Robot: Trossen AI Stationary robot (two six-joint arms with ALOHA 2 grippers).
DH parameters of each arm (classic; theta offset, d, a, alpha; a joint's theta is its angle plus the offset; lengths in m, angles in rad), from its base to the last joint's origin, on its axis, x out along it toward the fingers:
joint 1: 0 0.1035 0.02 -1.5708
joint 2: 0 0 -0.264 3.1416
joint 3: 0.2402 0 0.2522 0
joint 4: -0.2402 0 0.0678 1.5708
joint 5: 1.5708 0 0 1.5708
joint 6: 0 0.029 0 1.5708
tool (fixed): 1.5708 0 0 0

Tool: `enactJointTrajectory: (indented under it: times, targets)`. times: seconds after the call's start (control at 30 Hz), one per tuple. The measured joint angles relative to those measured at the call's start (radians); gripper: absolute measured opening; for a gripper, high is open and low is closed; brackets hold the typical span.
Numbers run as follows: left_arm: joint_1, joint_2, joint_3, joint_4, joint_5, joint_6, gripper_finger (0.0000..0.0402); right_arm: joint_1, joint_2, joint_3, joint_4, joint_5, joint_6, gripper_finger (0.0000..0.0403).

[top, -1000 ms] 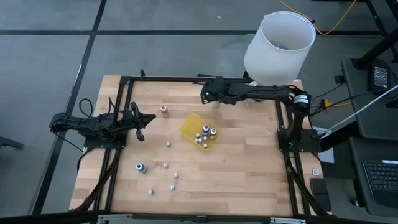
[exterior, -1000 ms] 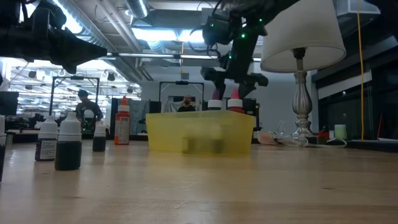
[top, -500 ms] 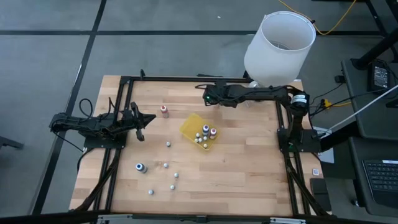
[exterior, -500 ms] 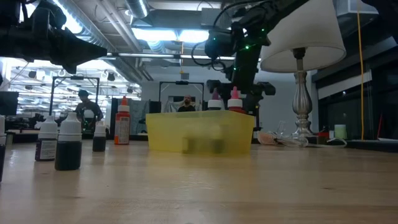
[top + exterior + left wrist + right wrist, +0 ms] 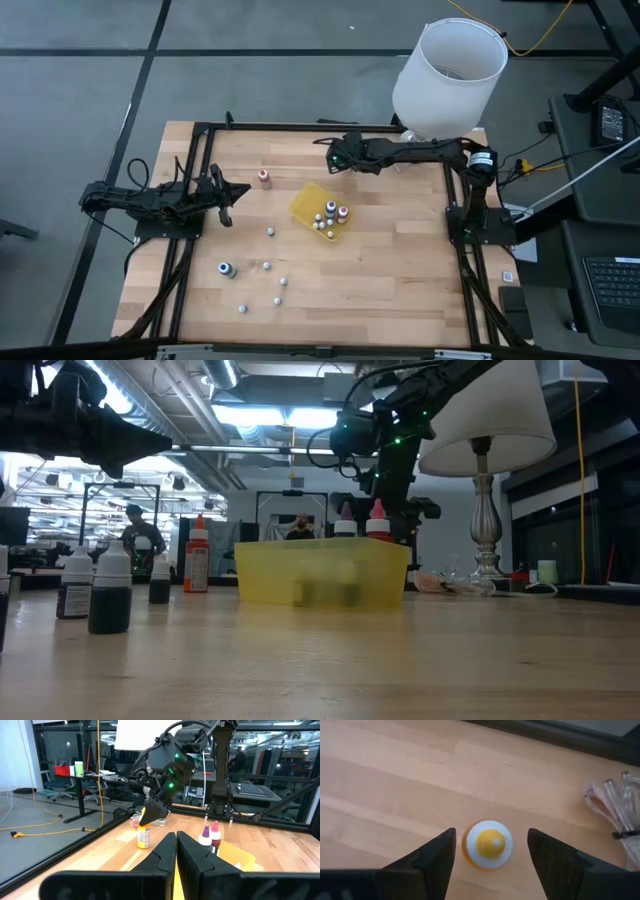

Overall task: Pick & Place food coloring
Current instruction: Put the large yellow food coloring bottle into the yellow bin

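My right gripper (image 5: pixel 491 851) hangs open right over a tiny orange bottle (image 5: pixel 489 844) standing near the table's back edge, and I think it is light, hard and tippy, so I should pinch its round sides low down.

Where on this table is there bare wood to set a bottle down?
Bare wood lies between the yellow tray and the right arm's base, and along the near right edge. The near left is crowded with loose dropper bottles. The far strip is taken: the right gripper hangs open over an orange-capped bottle.
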State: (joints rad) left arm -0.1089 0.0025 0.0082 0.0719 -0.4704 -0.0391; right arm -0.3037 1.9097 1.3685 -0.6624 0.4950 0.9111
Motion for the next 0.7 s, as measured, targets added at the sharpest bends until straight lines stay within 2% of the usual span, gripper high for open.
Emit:
enactJointTrajectory:
  times: [0.4, 0.7]
  targets:
    - [0.000, 0.000, 0.000, 0.000, 0.000, 0.000, 0.0009, 0.000, 0.016, -0.001, 0.006, -0.025, -0.028, 0.0241]
    - [0.000, 0.000, 0.000, 0.000, 0.000, 0.000, 0.0012, 0.000, 0.016, -0.001, 0.020, -0.024, -0.027, 0.0155]
